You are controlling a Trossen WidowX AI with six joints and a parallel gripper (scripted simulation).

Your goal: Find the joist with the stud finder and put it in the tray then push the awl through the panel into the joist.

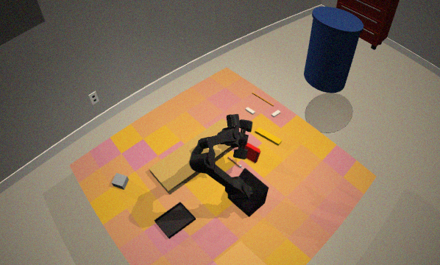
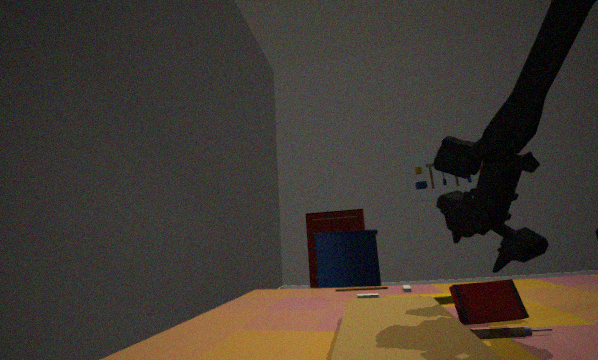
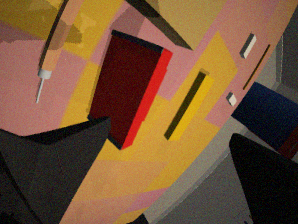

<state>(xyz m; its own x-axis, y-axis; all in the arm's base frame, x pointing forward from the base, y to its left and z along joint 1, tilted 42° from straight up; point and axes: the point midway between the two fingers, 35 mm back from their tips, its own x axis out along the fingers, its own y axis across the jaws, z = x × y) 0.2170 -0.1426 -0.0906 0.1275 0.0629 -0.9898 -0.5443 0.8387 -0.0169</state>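
Note:
The red stud finder (image 1: 254,152) (image 2: 486,301) (image 3: 129,92) lies on the checkered mat, just off the right end of the tan floor panel (image 1: 179,165) (image 2: 379,325). My gripper (image 1: 240,149) (image 2: 479,252) (image 3: 170,131) is open and empty. It hangs tilted a little above the stud finder without touching it. The awl (image 1: 235,162) (image 2: 504,332) (image 3: 56,36) lies flat on the mat between the stud finder and the robot base. The black tray (image 1: 174,219) lies empty on the near left side of the mat.
A yellow bar (image 1: 268,135) (image 3: 189,106), two small white blocks (image 1: 249,110) (image 1: 276,112) and a thin stick (image 1: 263,99) lie beyond the stud finder. A grey block (image 1: 120,180) sits at the left. A blue barrel (image 1: 332,49) and a red cabinet (image 1: 371,15) stand far back.

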